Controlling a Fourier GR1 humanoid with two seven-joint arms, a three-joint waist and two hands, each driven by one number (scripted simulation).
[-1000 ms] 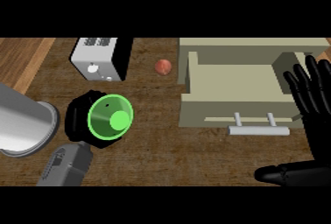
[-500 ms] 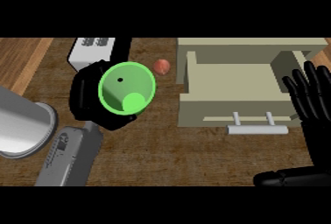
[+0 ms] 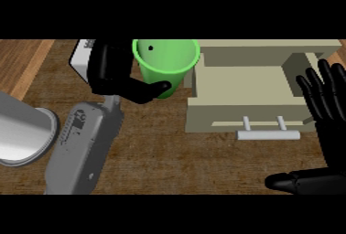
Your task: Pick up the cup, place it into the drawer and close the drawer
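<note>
A green cup [image 3: 167,64] is held up off the counter near the top middle of the head view, mouth towards me. My left hand [image 3: 120,75] is curled round its left side, thumb across the front. Just right of it, the beige drawer [image 3: 251,116] stands pulled open, with a white bar handle [image 3: 268,134] on its front. The cup's right edge overlaps the drawer's left wall. My right hand [image 3: 327,107] rests open at the right edge, fingers up, thumb low at the bottom right.
A grey metal pot [image 3: 20,130] lies at the left edge. A white toaster [image 3: 81,61] sits behind my left hand, mostly hidden. The wooden counter [image 3: 182,160] runs along the front.
My left hand has lifted the cup off the counter and carried it up and to the right, towards the open drawer. The right hand has stayed where it was.
</note>
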